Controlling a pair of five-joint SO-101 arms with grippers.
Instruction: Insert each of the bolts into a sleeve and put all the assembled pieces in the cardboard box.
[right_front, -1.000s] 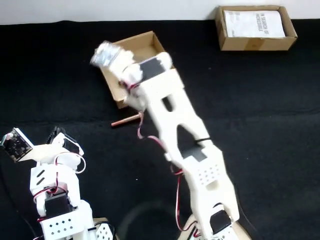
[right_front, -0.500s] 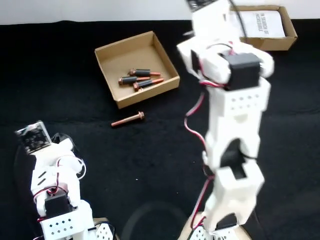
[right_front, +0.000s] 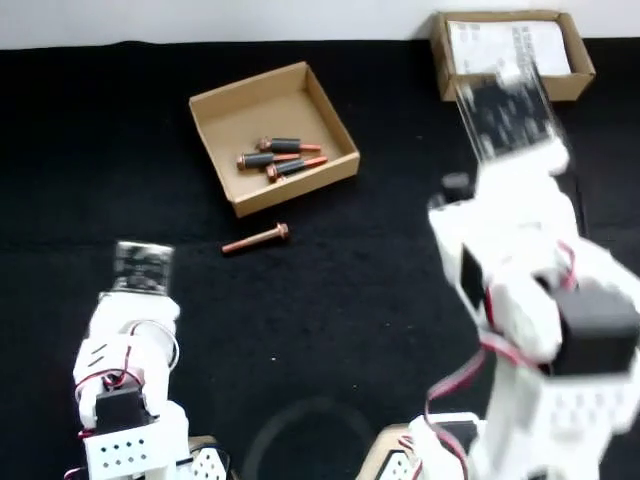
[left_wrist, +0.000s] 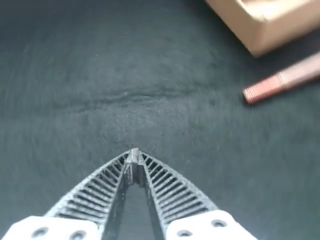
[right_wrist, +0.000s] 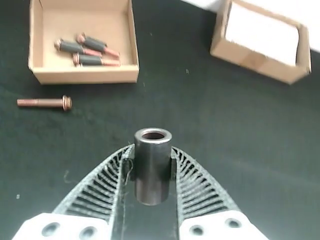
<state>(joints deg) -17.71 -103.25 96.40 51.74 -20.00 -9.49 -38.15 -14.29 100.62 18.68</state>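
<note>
My right gripper (right_wrist: 152, 150) is shut on a dark sleeve (right_wrist: 152, 167), held upright with its bore showing, above the black table. The right arm (right_front: 520, 260) stands at the right of the table. A bare copper bolt (right_front: 255, 238) (right_wrist: 44, 102) lies just in front of the open cardboard box (right_front: 240, 115) (right_wrist: 85, 22). Three assembled pieces (right_front: 280, 158) (right_wrist: 86, 50) lie inside that box. My left gripper (left_wrist: 134, 156) is shut and holds nothing, low over the cloth, with the bolt's threaded end (left_wrist: 280, 82) ahead and to one side. The left arm (right_front: 125, 340) is at the front left.
A second cardboard box (right_front: 510, 90) (right_wrist: 250, 60) holding white paper sits at the back right corner. A corner of the open box (left_wrist: 260, 22) lies beyond the bolt in the left wrist view. Black cloth covers the table (right_front: 330, 330).
The right arm has swung from over the open box to the right and up. The left arm has turned to face the bolt. The box's contents have come into sight.
</note>
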